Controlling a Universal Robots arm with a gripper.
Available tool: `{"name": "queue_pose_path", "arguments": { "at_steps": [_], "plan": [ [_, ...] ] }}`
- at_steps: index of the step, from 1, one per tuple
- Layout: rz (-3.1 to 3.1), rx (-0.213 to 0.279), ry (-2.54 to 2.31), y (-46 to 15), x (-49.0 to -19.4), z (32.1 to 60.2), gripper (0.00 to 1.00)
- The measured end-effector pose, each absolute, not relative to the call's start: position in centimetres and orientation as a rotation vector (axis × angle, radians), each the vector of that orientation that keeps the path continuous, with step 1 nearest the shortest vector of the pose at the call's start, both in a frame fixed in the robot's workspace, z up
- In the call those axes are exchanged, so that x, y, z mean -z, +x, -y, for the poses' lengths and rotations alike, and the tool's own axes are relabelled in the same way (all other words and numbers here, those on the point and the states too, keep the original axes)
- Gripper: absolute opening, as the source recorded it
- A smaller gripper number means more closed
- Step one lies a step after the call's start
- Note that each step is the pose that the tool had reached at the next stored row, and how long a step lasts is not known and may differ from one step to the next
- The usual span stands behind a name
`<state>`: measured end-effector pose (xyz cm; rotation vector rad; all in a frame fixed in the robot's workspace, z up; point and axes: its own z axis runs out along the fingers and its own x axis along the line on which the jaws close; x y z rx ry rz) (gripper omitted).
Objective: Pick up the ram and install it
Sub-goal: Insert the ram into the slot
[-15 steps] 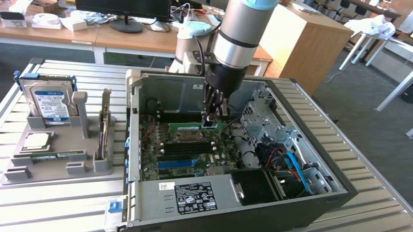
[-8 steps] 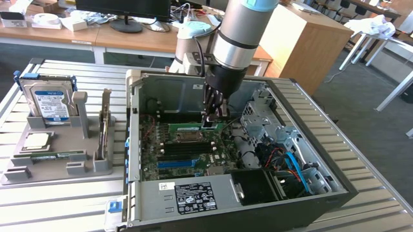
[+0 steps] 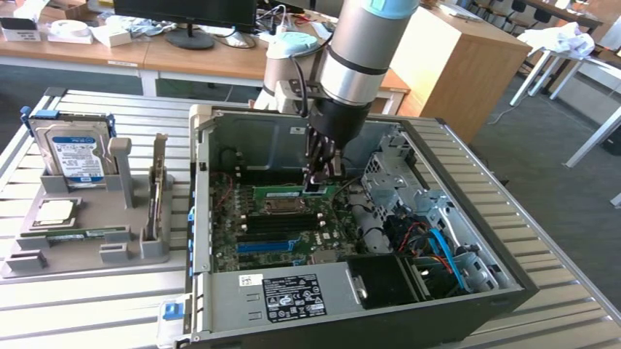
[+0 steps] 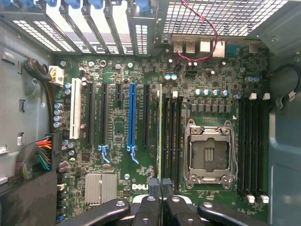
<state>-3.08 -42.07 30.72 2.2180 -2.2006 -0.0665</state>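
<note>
**A:** Where is the ram?

**B:** It is inside the computer case [image 3: 291, 298], which lies open side up on the slatted desk [image 3: 87, 309]. The arm [image 3: 354, 65] reaches down into the case. The jaws are clenched on the ram [image 4: 161, 136] and pinch it at one end.

**A:** How does it sit in that grip?

**B:** In the wrist view it is edge-on. It looks like a thin pale-green strip running straight out from between the jaws, over the green motherboard [image 4: 117, 136].

**A:** Over which part of the board?

**B:** It is over the bank of long black memory slots [image 4: 171, 141], just beside the empty processor socket [image 4: 208, 153]. The stick runs parallel to those slots.

**A:** Is it seated in one?

**B:** No. The exterior view shows that it is held in the air, clear of the slots.

**A:** What else is on the desk?

**B:** A grey holder [image 3: 58, 262] stands beside the case, on the exterior view's left. A silver hard drive [image 3: 70, 149] with a blue-white label stands upright in it. A square silver processor chip [image 3: 55, 211] lies flat just in front of the drive.
</note>
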Motion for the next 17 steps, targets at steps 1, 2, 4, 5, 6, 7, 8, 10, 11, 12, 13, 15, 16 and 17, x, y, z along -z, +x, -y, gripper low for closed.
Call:
{"name": "queue_pose_path", "arguments": {
  "at_steps": [1, 2, 4, 5, 6, 7, 8, 10, 11, 12, 13, 15, 16, 17],
  "plan": [
    [2.201, 0.066, 2.218, -3.08, -30.72, 42.07, 0.11],
    [2.201, 0.066, 2.218, -3.08, -30.72, 42.07, 0.11],
    [2.201, 0.066, 2.218, -3.08, -30.71, 42.07, 0.11],
    [2.201, 0.066, 2.218, -3.08, -30.70, 42.07, 0.11],
    [2.201, 0.067, 2.218, -3.08, -30.68, 42.07, 0.11],
    [2.201, 0.067, 2.218, -3.08, -30.67, 42.07, 0.11],
    [2.201, 0.066, 2.218, -3.08, -30.67, 42.07, 0.11],
    [2.201, 0.067, 2.218, -3.08, -30.66, 42.07, 0.11],
    [2.201, 0.066, 2.218, -3.08, -30.65, 42.07, 0.11],
    [2.201, 0.067, 2.218, -3.08, -30.63, 42.07, 0.11],
    [2.201, 0.067, 2.218, -3.08, -30.59, 42.06, 0.11],
    [2.201, 0.067, 2.218, -3.08, -30.50, 42.07, 0.11],
    [2.201, 0.066, 2.218, -3.08, -30.50, 42.07, 0.11],
    [2.201, 0.066, 2.218, -3.08, -30.50, 42.07, 0.11]
  ]
}}
